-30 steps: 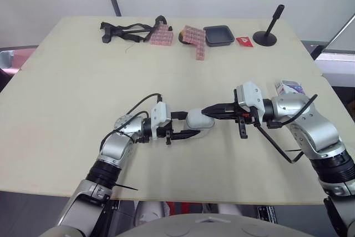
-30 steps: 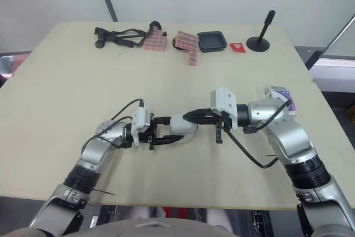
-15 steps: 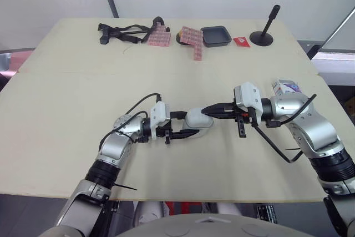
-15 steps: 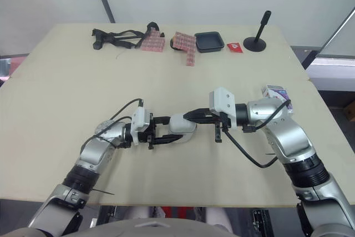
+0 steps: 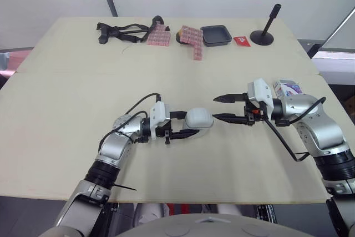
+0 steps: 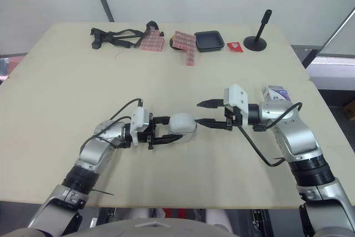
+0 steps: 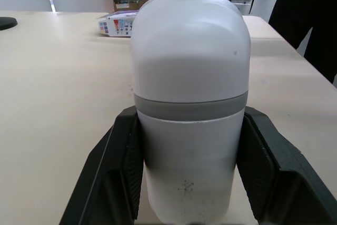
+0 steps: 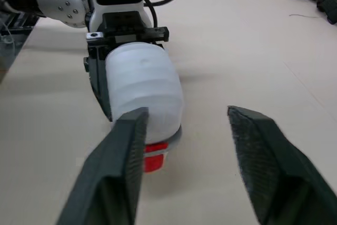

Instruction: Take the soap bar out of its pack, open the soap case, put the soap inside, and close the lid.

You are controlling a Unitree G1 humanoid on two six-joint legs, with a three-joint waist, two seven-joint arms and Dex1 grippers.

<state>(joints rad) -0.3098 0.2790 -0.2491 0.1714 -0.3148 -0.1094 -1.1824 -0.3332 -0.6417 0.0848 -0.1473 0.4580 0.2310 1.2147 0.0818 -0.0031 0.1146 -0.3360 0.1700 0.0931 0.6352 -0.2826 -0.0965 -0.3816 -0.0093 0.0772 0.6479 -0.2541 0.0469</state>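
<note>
**A:** Pale surface (image 5: 66, 81), with the soap case (image 5: 198, 119) held upright near its middle. The left gripper (image 5: 193, 124) has its fingers clamped around one end.

**B:** And the right gripper (image 5: 215, 108)?

**A:** Fingers spread, just beside the free end, not touching. The soap pack (image 5: 288, 87) sits by that forearm.

**B:** Risk?

**A:** That smooth, rounded shell. A lopsided pinch could slip off, or tug the case out of the left grip.

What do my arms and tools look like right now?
Left arm and right arm: silver-grey rounded shells, black rear segments, looping black cables, a white box at each wrist. Left tool and right tool: two black tapered fingers each.
</note>
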